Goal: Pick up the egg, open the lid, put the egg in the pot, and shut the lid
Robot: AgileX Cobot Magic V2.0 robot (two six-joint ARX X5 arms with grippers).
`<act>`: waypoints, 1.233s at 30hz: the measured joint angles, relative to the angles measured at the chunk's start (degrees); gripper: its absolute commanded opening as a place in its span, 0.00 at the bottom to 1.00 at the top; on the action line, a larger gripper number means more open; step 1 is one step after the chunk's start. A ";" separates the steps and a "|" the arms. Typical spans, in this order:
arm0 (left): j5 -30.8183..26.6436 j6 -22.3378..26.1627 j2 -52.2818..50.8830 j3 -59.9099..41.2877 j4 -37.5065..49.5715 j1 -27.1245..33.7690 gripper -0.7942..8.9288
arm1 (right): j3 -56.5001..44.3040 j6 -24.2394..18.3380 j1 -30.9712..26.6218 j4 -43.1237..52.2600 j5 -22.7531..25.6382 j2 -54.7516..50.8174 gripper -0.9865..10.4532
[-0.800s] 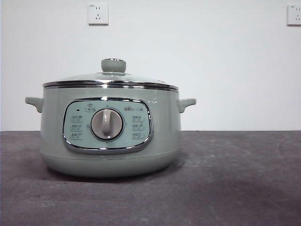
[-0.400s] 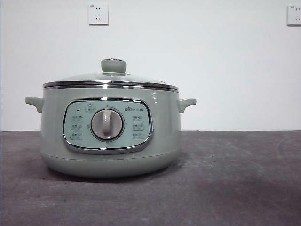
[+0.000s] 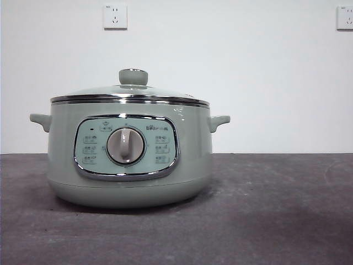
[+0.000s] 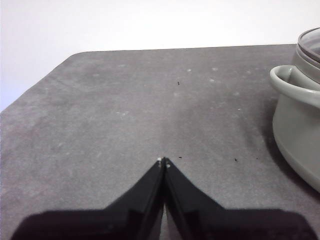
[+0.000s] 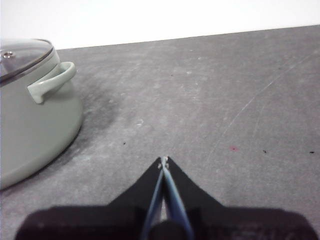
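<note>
The sage-green pot (image 3: pixel 129 157) stands on the dark table left of centre in the front view. The glass lid (image 3: pixel 129 95) with its green knob (image 3: pixel 133 77) sits closed on it. The egg is not in view in any frame. My left gripper (image 4: pixel 163 162) is shut and empty above bare table, with the pot (image 4: pixel 300 125) and one side handle (image 4: pixel 292 85) off to one side. My right gripper (image 5: pixel 163 161) is shut and empty above bare table, with the pot (image 5: pixel 35 130), its lid (image 5: pixel 22 57) and the other handle (image 5: pixel 52 82) off to one side. Neither arm shows in the front view.
The grey table (image 3: pixel 276 210) runs to a white wall with two sockets (image 3: pixel 115 16). The table's rounded corner (image 4: pixel 65 62) shows in the left wrist view. Small dark specks and a reddish spot (image 5: pixel 233 148) lie on the table.
</note>
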 measured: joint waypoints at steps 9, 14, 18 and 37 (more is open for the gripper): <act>0.00 0.00 0.00 0.00 0.00 0.00 0.08 | 0.00 1.05 0.00 0.00 0.02 0.00 0.09; 0.00 0.00 0.00 0.00 0.00 0.00 0.08 | 0.00 1.07 0.00 0.00 0.02 0.00 0.09; 0.00 0.00 0.00 0.00 0.00 0.00 0.08 | 0.00 1.07 0.00 0.00 0.04 0.00 0.09; 0.00 0.00 0.00 0.00 0.00 0.00 0.08 | 0.00 1.07 0.00 0.00 0.04 0.00 0.09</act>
